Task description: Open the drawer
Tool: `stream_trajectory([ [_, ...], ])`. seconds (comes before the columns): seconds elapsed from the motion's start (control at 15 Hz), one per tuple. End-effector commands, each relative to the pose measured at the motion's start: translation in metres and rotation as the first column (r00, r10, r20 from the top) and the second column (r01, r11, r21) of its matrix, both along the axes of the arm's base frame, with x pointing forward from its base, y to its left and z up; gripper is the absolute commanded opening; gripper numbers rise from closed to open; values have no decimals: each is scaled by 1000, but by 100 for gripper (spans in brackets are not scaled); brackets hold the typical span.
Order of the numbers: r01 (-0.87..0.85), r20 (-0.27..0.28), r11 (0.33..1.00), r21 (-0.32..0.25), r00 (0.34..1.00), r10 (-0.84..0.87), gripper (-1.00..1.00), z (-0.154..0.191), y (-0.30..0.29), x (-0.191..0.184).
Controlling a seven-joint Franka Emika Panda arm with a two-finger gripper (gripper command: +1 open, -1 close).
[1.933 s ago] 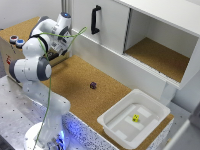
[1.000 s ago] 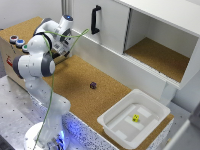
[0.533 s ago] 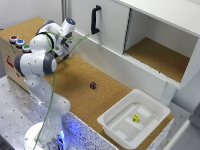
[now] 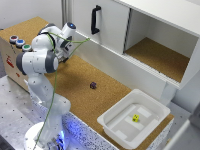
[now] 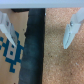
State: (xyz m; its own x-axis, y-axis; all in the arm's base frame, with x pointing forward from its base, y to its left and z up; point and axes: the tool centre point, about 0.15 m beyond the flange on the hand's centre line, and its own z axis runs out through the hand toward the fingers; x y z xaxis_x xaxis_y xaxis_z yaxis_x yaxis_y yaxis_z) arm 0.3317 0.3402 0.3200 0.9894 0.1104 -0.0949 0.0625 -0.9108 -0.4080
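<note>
From the exterior view I see the drawer (image 4: 102, 25), black handle (image 4: 95, 19) upright, at the cabinet's left half above the cork counter (image 4: 82, 75); my arm sits well left. On the wrist view, my end effector (image 5: 37, 31) hangs open, fingers (image 5: 69, 31) spread, gripping nothing.

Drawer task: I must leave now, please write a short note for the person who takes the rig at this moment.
Gripper: open, holding nothing, fingers spread over the cork surface and a dark strip.
Arm: at the exterior view's left, apart from the cabinet.
Black handle: on the closed white front of the cabinet, untouched. The compartment beside it stands open.
Done: nothing visible yet.
Left: reach the handle, grasp it, pull open.
Also there: white tray holding a yellow die, small dark object.
</note>
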Motion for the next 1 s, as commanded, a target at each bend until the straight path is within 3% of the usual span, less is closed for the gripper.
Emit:
stream_trajectory([
  [0.0, 86, -49, 996, 36, 995, -85, 100, -25, 10, -3],
  [0.13, 110, -32, 992, 53, 994, -109, 100, -26, 10, -4],
  [0.2, 99, -33, 993, 57, 995, -97, -100, -28, 13, -4],
  [0.73, 28, 28, 997, 69, 999, -30, -100, -34, 32, 4],
  [0.93, 43, 28, 997, 70, 999, -45, -100, -33, 25, 2],
])
